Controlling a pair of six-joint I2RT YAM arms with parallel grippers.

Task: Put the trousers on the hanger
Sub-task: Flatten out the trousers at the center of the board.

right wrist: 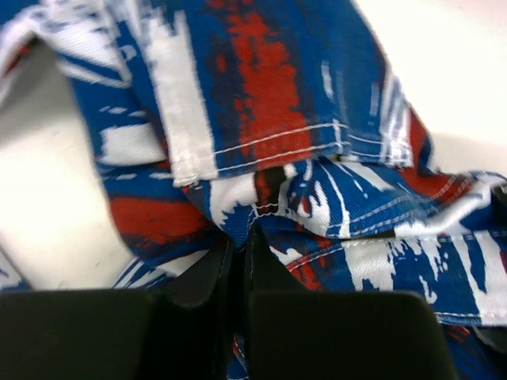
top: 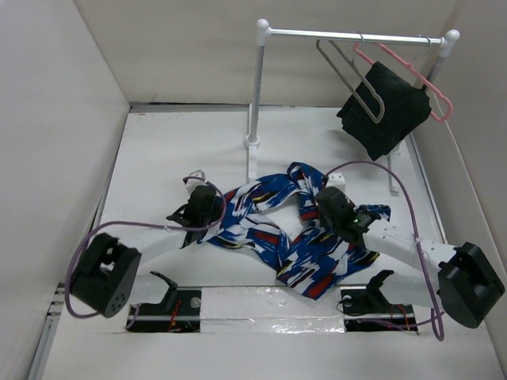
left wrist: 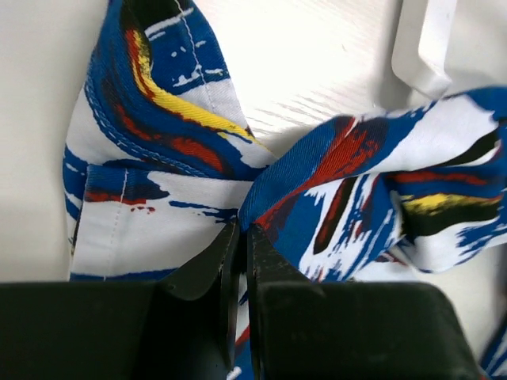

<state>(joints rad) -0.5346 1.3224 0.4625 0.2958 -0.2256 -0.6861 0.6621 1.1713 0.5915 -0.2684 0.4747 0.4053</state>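
Two grippers, both down on the cloth and both clamped. Left gripper [left wrist: 242,233] first: the jaws are pinched to a sliver, with a fold of the trousers [left wrist: 333,182] caught between them (the print bunches up right at the tips). Right gripper [right wrist: 240,233], same story, jaws all but together on a seamed edge of the fabric.

From above, the trousers lie crumpled on the table [top: 158,150], roughly midway between the near edge and the far edge. Their long axis runs left to right, one end at the left gripper and a bunched stretch at the right one. A loose part spills back toward the near edge.

Now look beyond: a white rack [top: 257,95] stands by the far edge, its rail [top: 356,35] reaching toward the far right corner. That's where the hanger [top: 348,75] hangs, well apart from the cloth, above and to the right of both grips. Just beside it, a pink hanger [top: 432,87] carries a black cloth [top: 388,107].

So the target lies far-right of the pinch points, and the right arm looks the nearer. By my read, the cloth has to rise and travel toward that corner, strung between the two grips. No part of the trousers is on the wire frame yet.
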